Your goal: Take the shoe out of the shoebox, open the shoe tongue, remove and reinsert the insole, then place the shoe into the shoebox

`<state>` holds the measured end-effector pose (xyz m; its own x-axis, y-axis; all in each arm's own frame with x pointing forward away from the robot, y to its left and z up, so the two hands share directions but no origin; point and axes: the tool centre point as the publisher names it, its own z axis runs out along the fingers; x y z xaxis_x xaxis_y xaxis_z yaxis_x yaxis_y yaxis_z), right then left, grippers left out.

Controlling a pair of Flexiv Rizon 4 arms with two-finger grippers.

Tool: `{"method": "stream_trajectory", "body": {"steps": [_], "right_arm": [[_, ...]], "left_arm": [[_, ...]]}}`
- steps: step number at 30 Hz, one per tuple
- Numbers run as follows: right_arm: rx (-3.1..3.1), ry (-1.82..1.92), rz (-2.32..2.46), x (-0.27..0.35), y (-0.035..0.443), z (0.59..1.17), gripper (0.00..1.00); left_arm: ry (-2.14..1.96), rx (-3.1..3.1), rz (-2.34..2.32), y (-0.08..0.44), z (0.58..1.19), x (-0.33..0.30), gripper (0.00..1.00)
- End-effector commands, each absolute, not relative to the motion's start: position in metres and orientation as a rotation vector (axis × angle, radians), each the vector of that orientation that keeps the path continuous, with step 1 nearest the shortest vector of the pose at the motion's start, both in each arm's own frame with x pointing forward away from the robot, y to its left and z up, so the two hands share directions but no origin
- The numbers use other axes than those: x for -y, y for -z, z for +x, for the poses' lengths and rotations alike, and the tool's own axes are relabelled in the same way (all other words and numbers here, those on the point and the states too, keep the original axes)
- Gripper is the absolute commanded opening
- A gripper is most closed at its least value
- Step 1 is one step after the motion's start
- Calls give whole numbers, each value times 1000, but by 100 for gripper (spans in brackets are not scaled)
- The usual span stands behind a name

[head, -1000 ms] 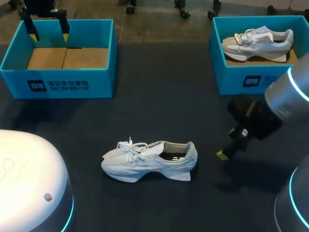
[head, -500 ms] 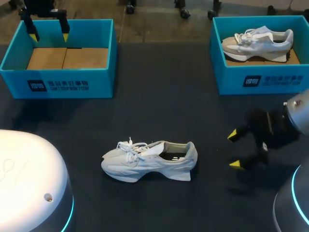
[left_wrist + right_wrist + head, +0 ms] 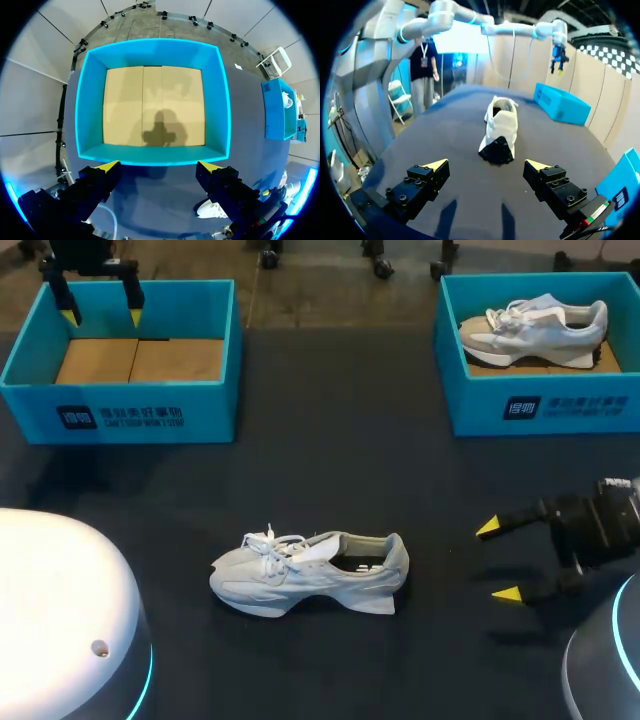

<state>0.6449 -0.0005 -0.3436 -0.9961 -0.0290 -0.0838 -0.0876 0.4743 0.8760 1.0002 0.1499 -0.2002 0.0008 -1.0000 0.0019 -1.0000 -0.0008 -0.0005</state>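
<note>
A white laced shoe stands upright on the dark table, toe toward the left, its dark opening facing up. My right gripper hovers open to the right of the shoe's heel, well apart from it, fingers pointing left. In the right wrist view the shoe lies ahead of the open right gripper, heel nearest. My left gripper hangs open above the far rim of the empty left shoebox. The left wrist view looks straight down into that shoebox past the open left gripper.
A second blue shoebox at the back right holds another white shoe. My arms' white bases fill the front corners. The left shoebox has a bare cardboard floor.
My right gripper has pulled back to the right, away from the shoe, and turned so both yellow tips show, pointing left. The shoe and left arm have not moved.
</note>
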Motion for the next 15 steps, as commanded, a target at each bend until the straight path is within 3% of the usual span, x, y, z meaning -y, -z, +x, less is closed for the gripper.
{"method": "stream_trajectory", "body": {"steps": [1, 15], "right_arm": [[-2602, -1650, 47, -5, 359, 650, 100], [-2546, -1688, 187, -8, 378, 652, 100]], "left_arm": [[-1, 2220, 2222, 200, 1000, -150, 100], [-1, 2220, 2222, 200, 1000, -150, 100]]}}
